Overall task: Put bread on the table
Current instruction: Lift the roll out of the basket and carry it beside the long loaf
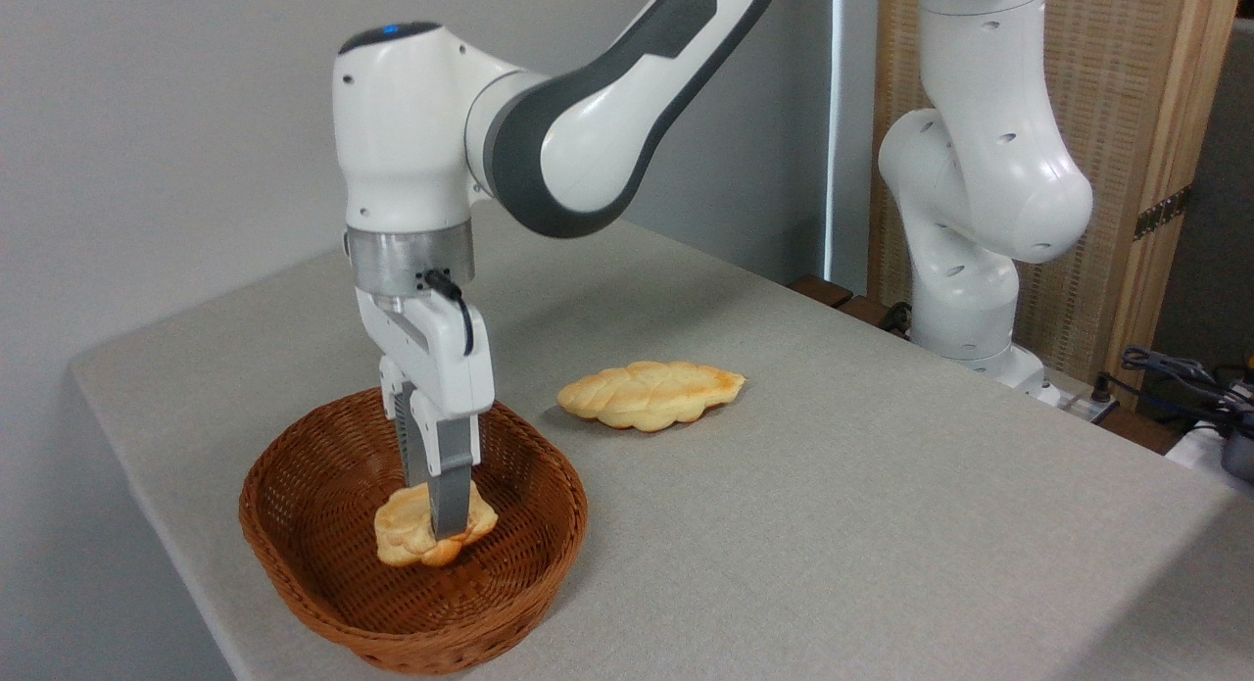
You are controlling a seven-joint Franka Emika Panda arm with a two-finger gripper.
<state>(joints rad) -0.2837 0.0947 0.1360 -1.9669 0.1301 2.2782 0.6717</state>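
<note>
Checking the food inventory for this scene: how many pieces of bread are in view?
2. The small bun lies inside the wicker basket, with the claw down on it. The longer braided loaf lies on the table, right of the basket. Nothing else seems hidden.

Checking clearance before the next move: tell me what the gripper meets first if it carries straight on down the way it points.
The gripper points straight down at the small bread in the basket. Its fingers already look level with the bun, which sits between them, so the basket floor beneath comes first.
</note>
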